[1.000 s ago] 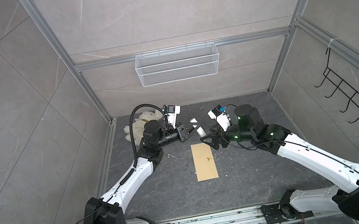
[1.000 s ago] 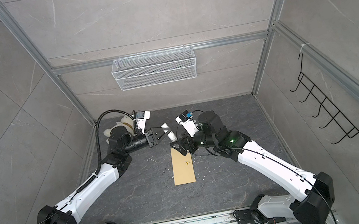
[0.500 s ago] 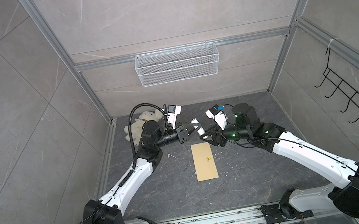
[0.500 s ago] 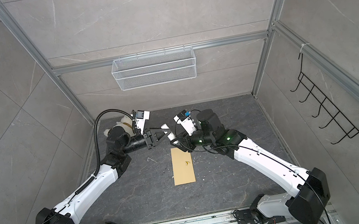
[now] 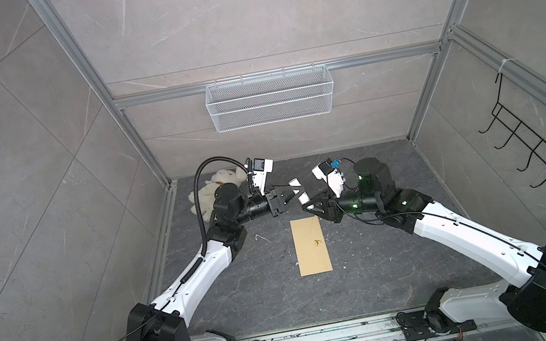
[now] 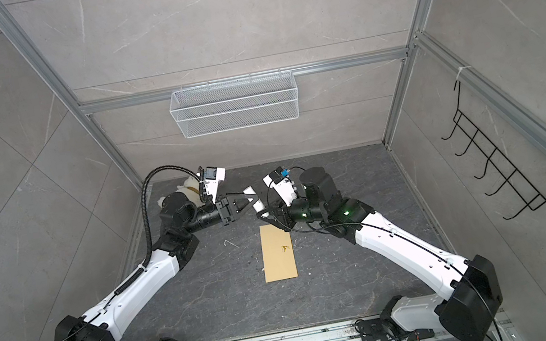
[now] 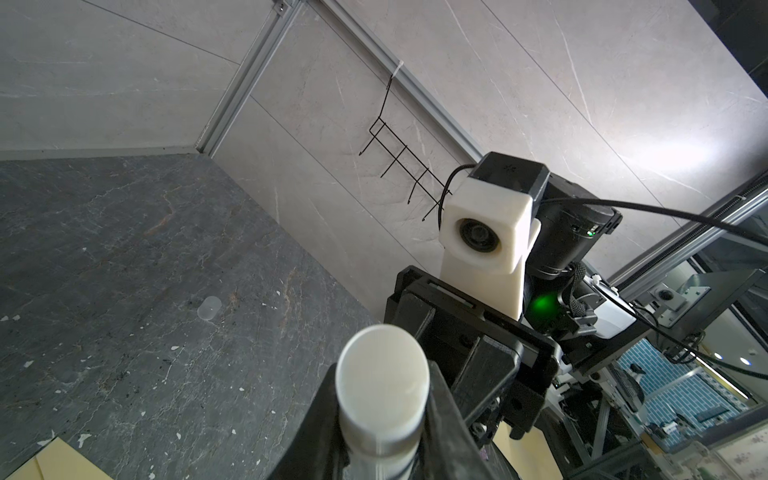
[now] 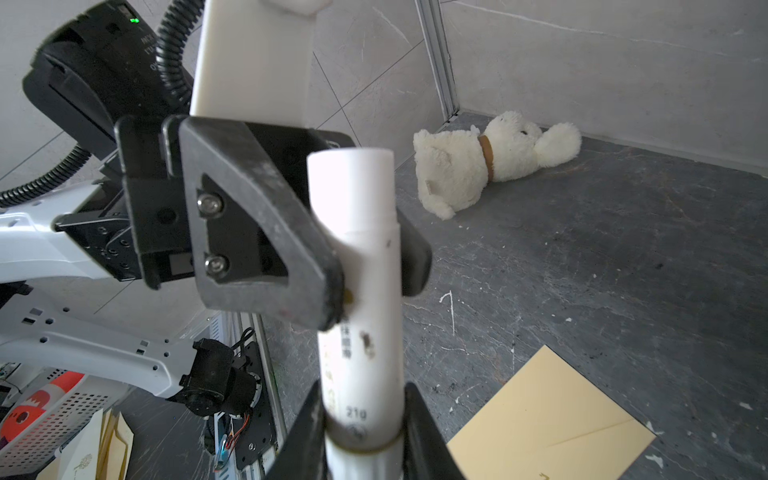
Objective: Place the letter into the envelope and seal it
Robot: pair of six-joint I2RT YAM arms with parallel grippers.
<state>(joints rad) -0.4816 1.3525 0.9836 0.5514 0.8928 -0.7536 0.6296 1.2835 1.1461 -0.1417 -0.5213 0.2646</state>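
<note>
Now clamped with the right tool (image 8: 361, 432) low on the glue stick (image 8: 353, 195), wide apart a second ago; gripped higher up by the left tool (image 8: 372, 278). Likely glue prep for sealing. Below both tools on the tabletop (image 5: 376, 267): the envelope (image 5: 311, 248). No letter in sight.

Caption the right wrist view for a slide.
Left end effector and right end effector clamp a white tube; plush bear and envelope lie beyond.
</note>
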